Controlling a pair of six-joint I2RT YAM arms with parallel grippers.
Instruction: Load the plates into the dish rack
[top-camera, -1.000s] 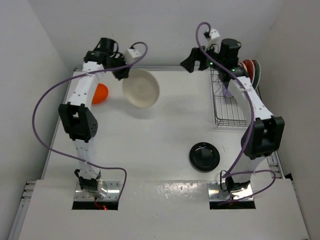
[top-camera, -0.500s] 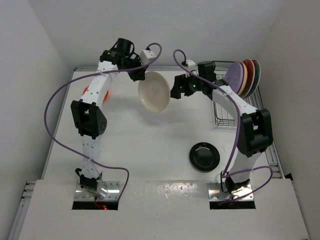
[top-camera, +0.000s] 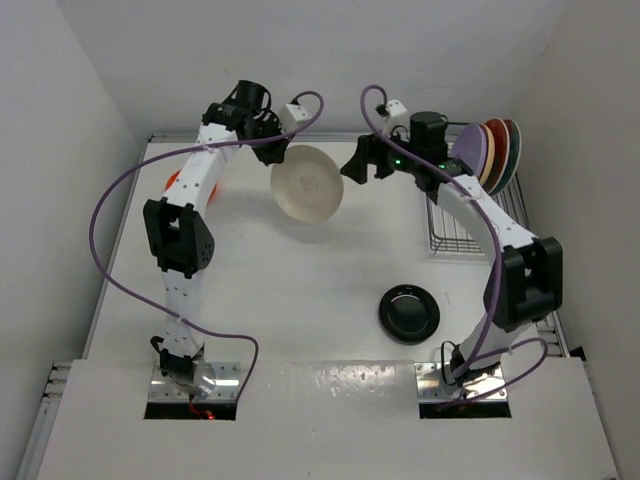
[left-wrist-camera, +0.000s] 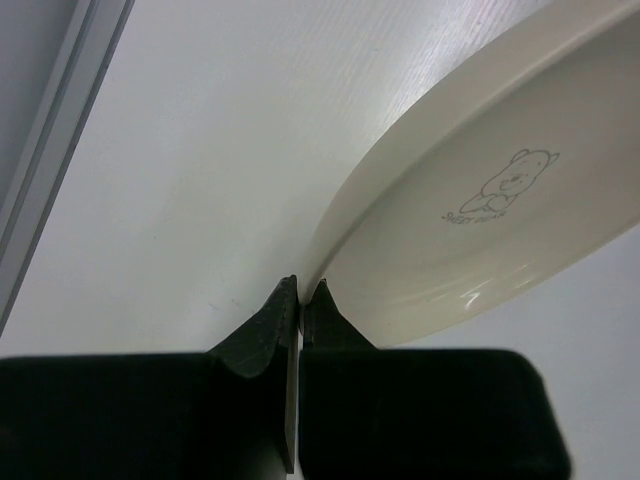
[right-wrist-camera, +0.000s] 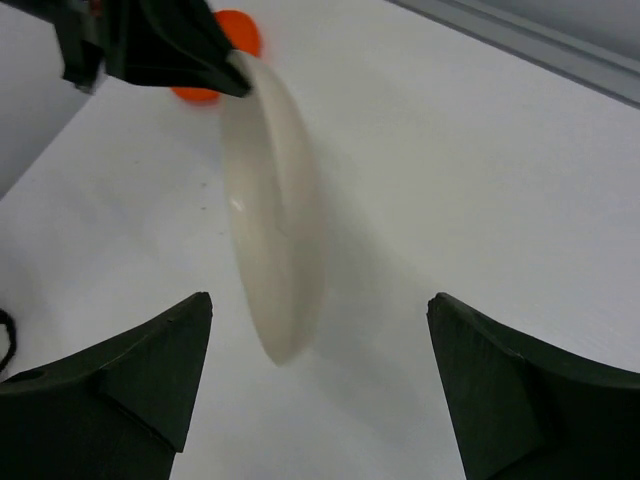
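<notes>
Your white counter (top-camera: 300, 290) carries everything. The dish rack (top-camera: 462, 228) sits at its far right edge, beside the right arm. Standing on edge at the rack's far end you've got a lavender plate (top-camera: 466, 152) in front, a pale yellow plate (top-camera: 486, 166) just behind it, then a red plate and a dark teal plate at the back, all packed close.

The cream-white plate (top-camera: 308, 182) is not in the rack. It hangs tilted on edge in the air over the far middle of the counter, between your two arms, with its shadow on the counter below. The right wrist view shows it (right-wrist-camera: 270, 210) edge-on, nearly upright.

The small black plate (top-camera: 408, 311) lies flat on the counter, near right, just left of the rack's near end. The small orange plate (right-wrist-camera: 235, 40) is far left on the counter; from the top it's mostly hidden behind the left arm.

Your left gripper (left-wrist-camera: 300, 300) is clenched on the cream-white plate's (left-wrist-camera: 480, 230) rim, fingers pinched nearly together at the upper left edge. Your right gripper (right-wrist-camera: 318, 305) is released, jaws spread wide, facing the plate's right side, just beside it, not touching.

There's a small bear print (left-wrist-camera: 505, 185) on the plate's face.
</notes>
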